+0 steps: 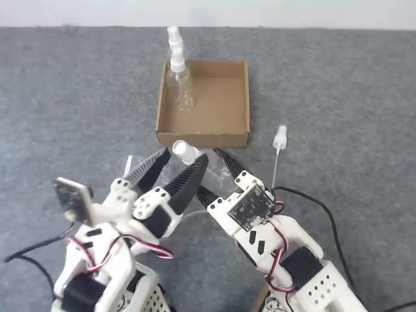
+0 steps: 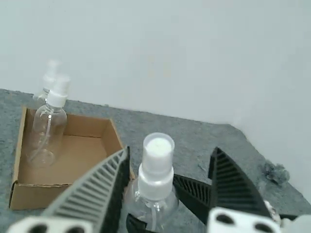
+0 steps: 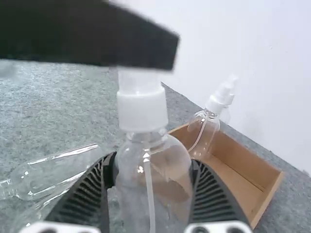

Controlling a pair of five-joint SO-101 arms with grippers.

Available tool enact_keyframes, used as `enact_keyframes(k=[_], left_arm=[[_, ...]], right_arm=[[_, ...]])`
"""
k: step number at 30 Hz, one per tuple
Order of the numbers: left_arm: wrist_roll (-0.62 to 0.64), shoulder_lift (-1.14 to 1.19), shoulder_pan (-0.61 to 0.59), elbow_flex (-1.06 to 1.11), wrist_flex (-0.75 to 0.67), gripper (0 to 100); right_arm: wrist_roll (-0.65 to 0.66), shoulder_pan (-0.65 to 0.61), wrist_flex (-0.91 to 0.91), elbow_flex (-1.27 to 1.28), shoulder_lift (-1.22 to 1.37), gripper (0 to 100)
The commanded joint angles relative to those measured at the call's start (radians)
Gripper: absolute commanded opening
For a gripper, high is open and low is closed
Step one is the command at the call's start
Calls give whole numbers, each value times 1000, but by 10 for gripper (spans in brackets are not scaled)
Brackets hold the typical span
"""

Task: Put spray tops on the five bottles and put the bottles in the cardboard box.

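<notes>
The right tool (image 3: pixel 149 179) is closed on the belly of the clear bottle (image 3: pixel 146 155), 1 finger pressed to each side, and holds it tilted, with its top leaning toward the left tool. A white spray top (image 2: pixel 158 155) sits on the neck; whether it is screwed home cannot be told. The left tool (image 2: pixel 170 158) stands wide open around that top, 1 finger on each side and neither touching it, so it grips nothing.

The relation that matters is bottle to cardboard box (image 1: pixel 203 138). The box lies straight ahead of both tools, its near wall just beyond the held bottle, with the open floor farther on. Only the right tool has a grip, and it is the nearer one for the carry. As a judgement, the left tool must either close on the top to tighten it or clear away, since its fingers flank the path. Then the bottle must rise over the near wall before going forward.

1 capped bottle (image 1: pixel 181 88) stands in the box's far corner, on the left arm's side. A 2nd capped bottle (image 1: pixel 174 36) is just behind it, and I cannot tell whether inside the wall or outside. A loose spray top (image 1: pixel 280 138) with its tube lies on the table (image 1: pixel 338 97) beside the box, on the right arm's side. An uncapped bottle (image 3: pixel 48 170) lies on its side near the tools
</notes>
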Motion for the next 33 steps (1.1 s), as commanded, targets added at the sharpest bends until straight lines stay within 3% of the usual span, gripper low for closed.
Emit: enact_keyframes(k=[1, 18, 23, 27, 33], left_arm=[[35, -17, -23, -64, 5, 245], [55, -17, -31, -25, -61, 242], [110, -17, -117, -33, -68, 242], [114, -15, -118, -12, -92, 241], [101, -15, -80, 70, -187, 122]], right_arm=[[15, 4, -28, -20, -12, 7], [14, 4, -24, -20, -12, 7], [14, 4, -25, -20, -12, 7], [12, 4, -25, -20, -13, 7], [12, 4, -24, -20, -18, 7]])
